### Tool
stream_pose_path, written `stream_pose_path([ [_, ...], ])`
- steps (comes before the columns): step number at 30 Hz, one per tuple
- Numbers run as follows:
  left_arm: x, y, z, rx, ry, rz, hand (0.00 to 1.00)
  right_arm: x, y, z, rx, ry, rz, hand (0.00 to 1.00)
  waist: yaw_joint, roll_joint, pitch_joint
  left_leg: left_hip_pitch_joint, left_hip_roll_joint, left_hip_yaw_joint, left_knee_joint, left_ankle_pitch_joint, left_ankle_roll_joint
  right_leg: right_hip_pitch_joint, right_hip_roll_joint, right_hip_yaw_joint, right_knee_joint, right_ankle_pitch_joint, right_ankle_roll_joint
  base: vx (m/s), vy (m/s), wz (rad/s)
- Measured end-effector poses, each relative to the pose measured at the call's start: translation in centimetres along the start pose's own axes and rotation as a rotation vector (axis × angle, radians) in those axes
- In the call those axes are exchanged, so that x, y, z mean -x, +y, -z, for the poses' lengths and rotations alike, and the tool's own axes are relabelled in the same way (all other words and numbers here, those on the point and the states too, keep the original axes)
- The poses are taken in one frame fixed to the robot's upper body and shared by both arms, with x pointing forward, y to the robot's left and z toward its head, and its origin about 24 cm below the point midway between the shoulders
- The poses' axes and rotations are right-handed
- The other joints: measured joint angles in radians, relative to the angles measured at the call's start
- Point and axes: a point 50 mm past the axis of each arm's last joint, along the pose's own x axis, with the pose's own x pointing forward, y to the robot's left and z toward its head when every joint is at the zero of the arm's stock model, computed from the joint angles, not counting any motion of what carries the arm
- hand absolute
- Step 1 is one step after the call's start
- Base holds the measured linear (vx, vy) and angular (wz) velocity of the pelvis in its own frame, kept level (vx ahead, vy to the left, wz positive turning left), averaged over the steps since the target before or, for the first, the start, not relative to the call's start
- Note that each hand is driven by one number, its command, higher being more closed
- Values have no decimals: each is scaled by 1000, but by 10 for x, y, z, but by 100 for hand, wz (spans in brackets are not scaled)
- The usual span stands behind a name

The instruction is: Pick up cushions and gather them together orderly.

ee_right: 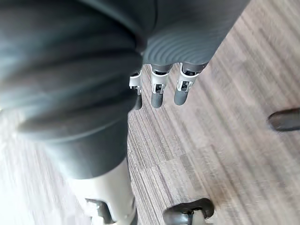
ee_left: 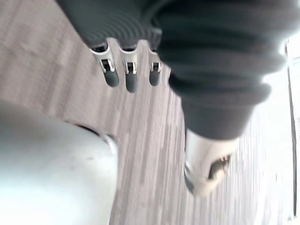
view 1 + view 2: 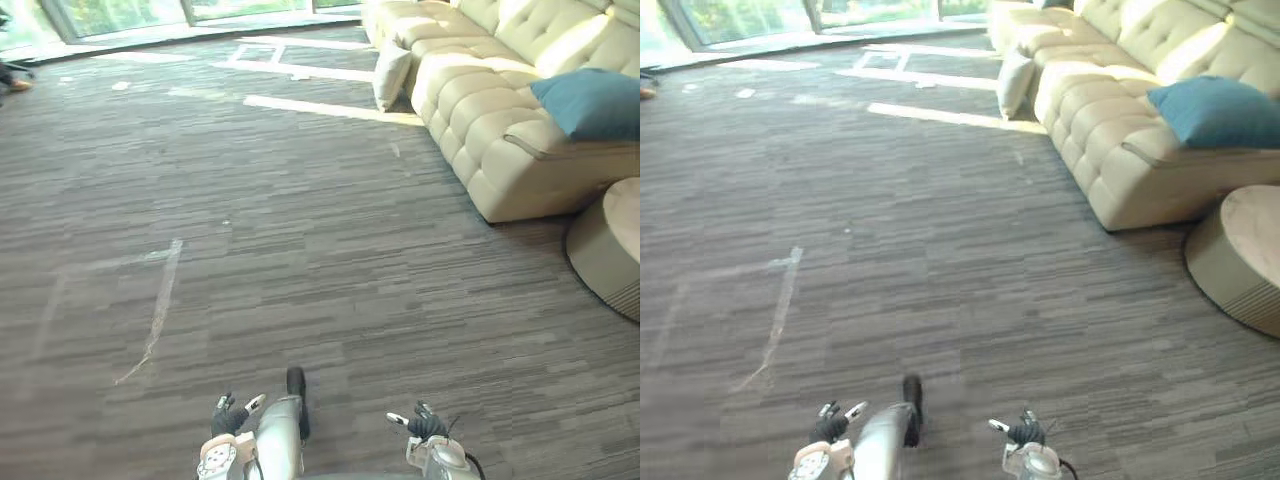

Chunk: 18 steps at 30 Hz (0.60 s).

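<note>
On the sofa (image 3: 480,100), a blue cushion (image 3: 590,103): we judge it soft, light, best gripped at its edges. Left hand (image 3: 230,416), right hand (image 3: 426,425): fingers straight, empty.

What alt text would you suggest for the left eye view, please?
A cream tufted sofa stands at the upper right of a grey carpet, with a blue cushion lying on it and a cream cushion on the floor leaning against it. The robot's left hand and right hand hang empty at the bottom edge.
</note>
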Motion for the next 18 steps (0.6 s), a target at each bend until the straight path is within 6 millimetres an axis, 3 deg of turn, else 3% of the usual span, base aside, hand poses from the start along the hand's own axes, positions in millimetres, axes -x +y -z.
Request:
stream_pose_path([
  [1,0,1,0,-2,3,-6,0,0,0,1,-9,1,4,0,0,-17,-5,22,-15,21,40,-47,40,-77,-27,12,207,16,24,724,350,-31],
  [2,-2,5,-1,-15,-1,-16,0,1,2,1,-34,2,3,0,3,-48,1,78,-45,44,38,-99,54,-183,-71,23,485,108,74,708,358,-13],
  [3,-2,9,0,-35,9,-23,0,0,0,0,-34,-3,9,0,-14,-68,5,128,-80,42,24,-130,61,-250,-99,28,653,246,91,689,334,23],
  [4,-3,13,1,-64,22,-24,0,0,-1,0,-36,-2,11,0,-39,-75,7,188,-116,32,6,-160,65,-302,-125,15,793,327,107,670,280,46],
  [6,-2,13,12,-76,82,-23,0,1,-11,-2,-20,-20,29,0,-45,-58,8,350,-134,18,-33,-237,71,-410,-143,-48,946,258,105,722,245,22],
  [8,0,9,18,-80,108,-14,0,2,-16,-6,-22,-56,41,0,-50,-29,1,491,-126,-2,-125,-280,77,-543,-127,-163,889,167,92,760,189,8],
  [10,1,9,23,-94,129,-7,0,2,-21,-10,-14,-70,53,0,-61,-22,4,579,-119,-13,-191,-286,77,-642,-96,-239,717,126,101,658,69,26],
  [11,2,8,26,-100,141,-4,0,1,-27,-9,-10,-62,64,0,-70,-18,6,635,-116,-25,-234,-297,71,-673,-75,-293,535,143,99,729,14,34],
  [13,4,8,31,-100,160,-3,0,1,-30,-12,-20,-75,72,0,-86,-10,7,739,-115,-42,-314,-317,40,-709,-24,-344,223,244,85,784,-17,36],
  [14,5,8,32,-100,165,-3,0,1,-29,-14,-25,-87,67,0,-91,-9,8,771,-115,-54,-326,-329,21,-723,-7,-336,159,273,73,844,-79,52],
  [15,7,9,36,-97,176,-5,0,2,-28,-16,-28,-97,61,0,-96,-6,9,816,-110,-80,-316,-345,-2,-734,15,-292,166,360,10,1045,-126,63],
  [16,8,4,39,-85,185,5,0,2,-27,-16,-29,-99,54,0,-103,13,-2,837,-87,-115,-284,-346,-4,-729,22,-274,223,408,-54,881,-138,63],
  [18,11,-8,41,-72,184,32,0,2,-33,-25,-16,-130,64,0,-99,64,-13,779,-48,-162,-91,-311,-22,-722,21,-318,354,262,-53,846,-176,49],
])
